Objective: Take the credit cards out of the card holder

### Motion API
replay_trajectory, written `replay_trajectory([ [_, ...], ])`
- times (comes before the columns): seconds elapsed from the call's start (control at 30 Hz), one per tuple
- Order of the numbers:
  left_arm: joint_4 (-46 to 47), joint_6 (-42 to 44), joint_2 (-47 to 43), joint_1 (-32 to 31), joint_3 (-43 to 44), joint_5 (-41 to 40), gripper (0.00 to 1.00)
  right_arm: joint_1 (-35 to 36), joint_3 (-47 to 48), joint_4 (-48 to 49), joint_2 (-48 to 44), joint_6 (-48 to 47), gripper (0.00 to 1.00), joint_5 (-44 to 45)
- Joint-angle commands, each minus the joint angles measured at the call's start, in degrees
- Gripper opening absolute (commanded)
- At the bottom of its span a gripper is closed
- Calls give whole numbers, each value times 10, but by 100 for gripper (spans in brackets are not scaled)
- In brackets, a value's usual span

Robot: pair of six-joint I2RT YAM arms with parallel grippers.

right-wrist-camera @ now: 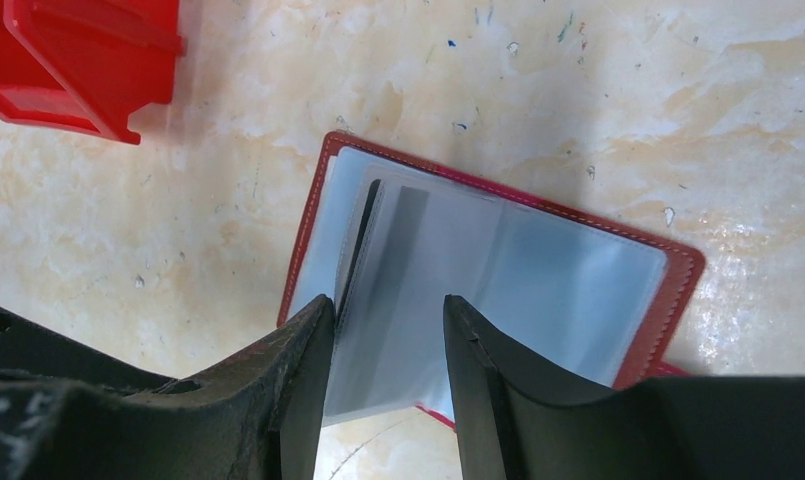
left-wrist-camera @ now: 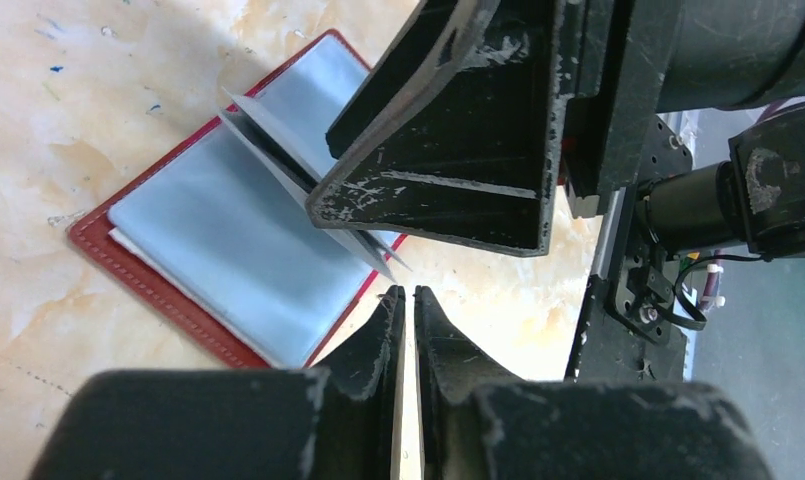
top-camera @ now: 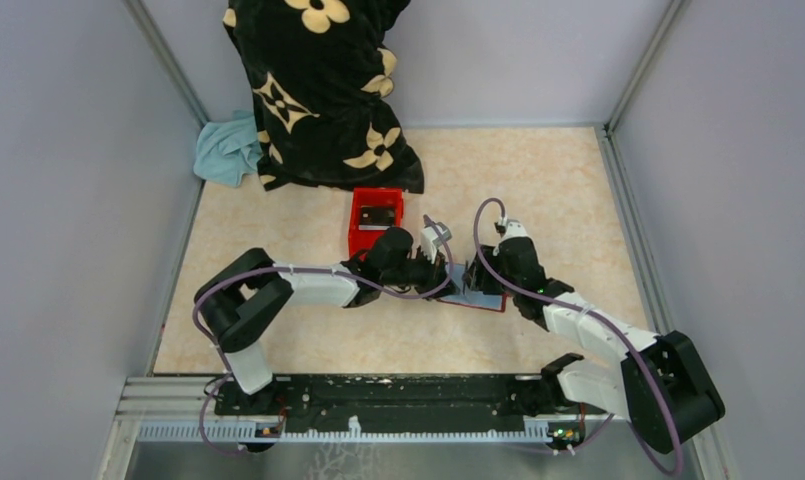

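Red card holder open flat, blue-grey plastic sleeves inside

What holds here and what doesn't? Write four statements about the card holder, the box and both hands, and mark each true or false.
1. The card holder lies open on the table. True.
2. The red box stands on top of the card holder. False: it stands apart from it, farther back on the table.
3. The right hand has its fingers apart over the holder's clear sleeves. True.
4. The left hand has its fingers spread wide. False: they stand close together, with only a narrow gap between them.
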Motion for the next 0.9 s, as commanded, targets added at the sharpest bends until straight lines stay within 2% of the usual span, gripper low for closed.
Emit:
replay_trajectory([
  [0.0,23,-4,12,-3,13,-14,13,-4,-9,18,4,0,45,-7],
  [0.5,7,6,35,-3,31,-32,13,-6,-10,3,-15,-9,45,9],
  [0.7,-30,2,53,-4,49,-66,11,-6,7,-39,-23,-18,47,61],
  [0.77,-57,0,65,-4,64,-73,5,-6,13,-53,-24,-11,42,82],
  [0.87,-75,-4,82,-4,77,-80,0,-10,15,-59,-10,-4,27,96],
])
